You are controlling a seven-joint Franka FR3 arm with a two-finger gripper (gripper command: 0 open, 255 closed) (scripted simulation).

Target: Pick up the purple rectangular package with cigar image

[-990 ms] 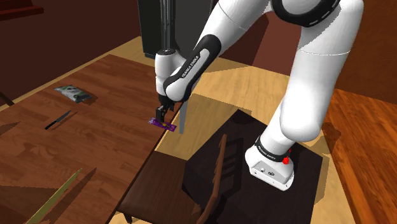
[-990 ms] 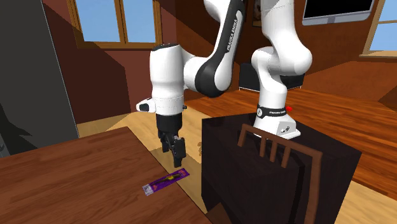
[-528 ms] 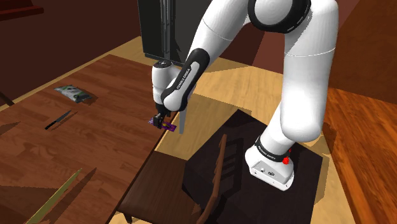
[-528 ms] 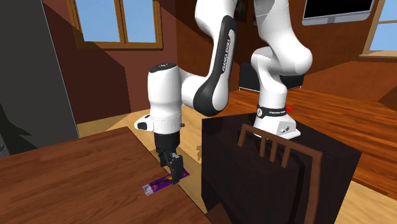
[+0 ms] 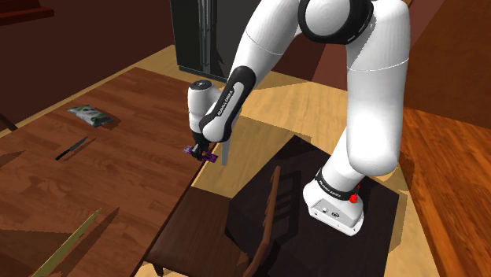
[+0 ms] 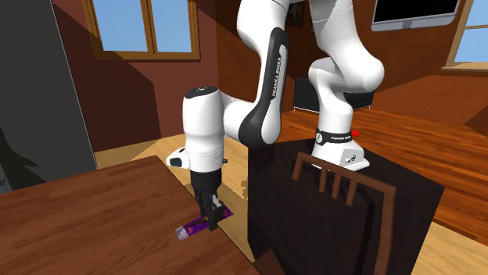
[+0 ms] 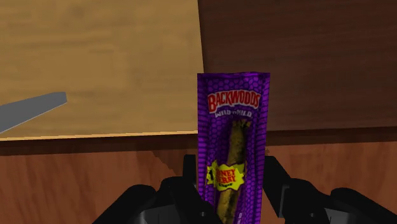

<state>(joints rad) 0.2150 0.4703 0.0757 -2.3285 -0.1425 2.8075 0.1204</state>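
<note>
Fingers (image 7: 189,181): black, set apart, one just beside each long edge of the package; no squeeze on it can be made out.
Gripper (image 6: 211,222): pointing straight down, tips at tabletop level.
Package (image 7: 233,140): purple, long and flat, printed BACKWOODS over a cigar picture; lies flat at the table's edge, between the fingers.
Table (image 5: 126,177): reddish-brown wood.
Knife (image 5: 71,148): on the table, well apart from the package.
Pouch (image 5: 88,115): green and white, beyond the knife.
Arm (image 5: 370,102): white, bent over from its stand (image 5: 378,228).
Chair (image 6: 336,176): dark wood, against the stand.
</note>
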